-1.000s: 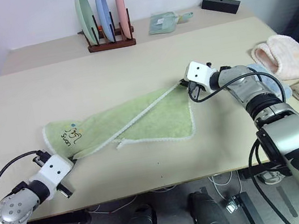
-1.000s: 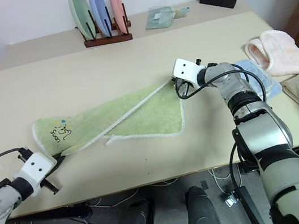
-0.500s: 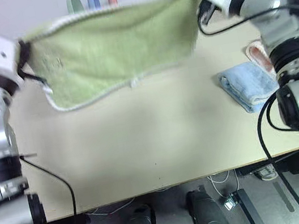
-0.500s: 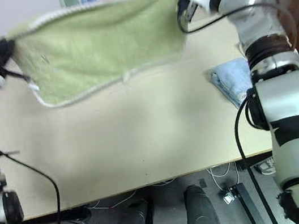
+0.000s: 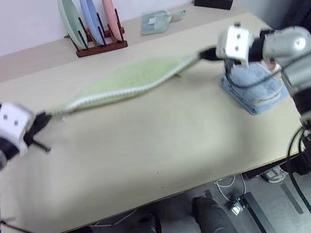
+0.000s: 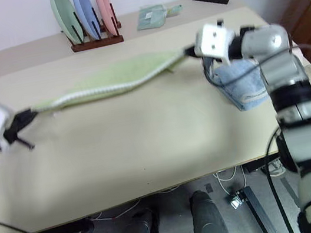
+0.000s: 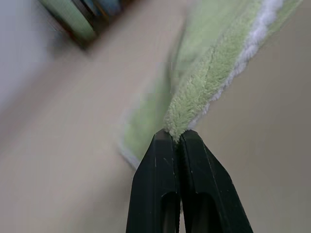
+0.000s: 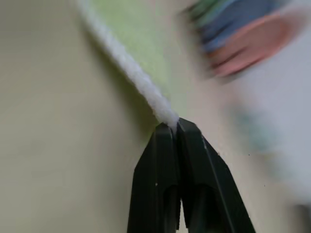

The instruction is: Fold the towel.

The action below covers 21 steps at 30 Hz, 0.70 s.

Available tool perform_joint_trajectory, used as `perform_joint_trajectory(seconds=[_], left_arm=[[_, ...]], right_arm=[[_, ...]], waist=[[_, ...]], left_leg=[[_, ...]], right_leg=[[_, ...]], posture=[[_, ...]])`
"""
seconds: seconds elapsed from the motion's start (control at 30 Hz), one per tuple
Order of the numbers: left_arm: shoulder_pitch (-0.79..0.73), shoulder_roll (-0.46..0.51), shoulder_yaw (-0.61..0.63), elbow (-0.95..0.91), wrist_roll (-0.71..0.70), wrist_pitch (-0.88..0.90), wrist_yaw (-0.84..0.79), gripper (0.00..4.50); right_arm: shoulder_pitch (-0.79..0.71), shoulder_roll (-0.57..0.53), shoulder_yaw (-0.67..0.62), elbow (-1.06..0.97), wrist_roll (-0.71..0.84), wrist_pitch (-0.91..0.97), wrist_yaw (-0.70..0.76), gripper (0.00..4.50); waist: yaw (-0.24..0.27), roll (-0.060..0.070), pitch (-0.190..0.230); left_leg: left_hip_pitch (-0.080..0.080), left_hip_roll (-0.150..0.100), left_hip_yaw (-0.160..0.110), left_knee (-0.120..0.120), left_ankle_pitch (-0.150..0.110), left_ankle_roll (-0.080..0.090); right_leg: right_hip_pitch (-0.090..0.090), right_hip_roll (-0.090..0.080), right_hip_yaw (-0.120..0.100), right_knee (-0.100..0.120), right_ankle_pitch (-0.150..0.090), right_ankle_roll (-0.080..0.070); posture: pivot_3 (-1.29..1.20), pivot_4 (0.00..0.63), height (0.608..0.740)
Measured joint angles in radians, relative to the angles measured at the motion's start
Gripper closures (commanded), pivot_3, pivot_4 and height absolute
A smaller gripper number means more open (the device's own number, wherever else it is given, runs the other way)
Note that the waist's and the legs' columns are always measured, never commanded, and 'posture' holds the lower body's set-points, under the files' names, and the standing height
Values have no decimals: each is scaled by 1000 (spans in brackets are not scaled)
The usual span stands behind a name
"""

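- Head views: the towel (image 5: 132, 81) stretches above the table (image 5: 149, 147) between left gripper (image 5: 41, 119) and right gripper (image 5: 208, 54).
- Wrist views: both grippers' fingers (image 7: 167, 160) pinch the towel's corners tight.

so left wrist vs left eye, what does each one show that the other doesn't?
Left wrist only: the left claw close up, fingers pinched shut on a towel corner. Left eye only: the right claw gripping the opposite end, the blue towel beneath it, the black box. Both: the green towel stretched over the table, plus the plate rack.
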Motion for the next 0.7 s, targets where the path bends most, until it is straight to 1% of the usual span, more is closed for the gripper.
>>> perform_joint_trajectory(seconds=[0.13,0.23,0.33,0.4,0.47,0.57,0.7], left_arm=[[212,1,120,-180,-69,98,-66,4500],[309,1,201,-249,-125,177,-106,4500],[375,4,239,-285,-159,232,-146,4500],[387,4,242,-290,-167,246,-158,4500],[367,4,236,-281,-167,248,-154,4500],[295,3,200,-243,-163,239,-133,4500],[200,2,125,-145,-124,194,-109,4500]], right_arm=[[195,-120,-40,-314,124,226,89,4452],[300,-221,-98,-474,220,370,153,4452],[365,-272,-123,-563,288,451,206,4452],[367,-265,-124,-564,291,459,201,4452],[340,-243,-108,-538,266,446,181,4452],[256,-170,-60,-441,188,380,131,4452],[126,-56,11,-245,81,276,70,4452]], waist=[[25,0,0],[43,-1,0],[56,-1,-1],[61,-1,-1],[63,-1,-1],[63,-2,-1],[62,-2,0]], left_leg=[[3,3,4,1,0,0],[4,5,6,4,-1,1],[5,5,7,8,-3,3],[4,6,10,11,-3,4],[4,9,16,13,-3,4],[4,10,18,14,-3,4],[4,10,19,14,-3,4]], right_leg=[[4,1,0,-1,1,-2],[8,2,-1,-2,0,-2],[10,1,-1,-3,-1,-5],[10,1,-1,-2,-1,-5],[11,2,-1,-2,-1,-6],[12,1,-1,-2,0,-6],[11,2,-1,-2,2,-3]], posture=[[0,150,736],[0,150,736],[0,150,736],[0,150,736],[0,150,736],[0,150,736],[0,150,736]])
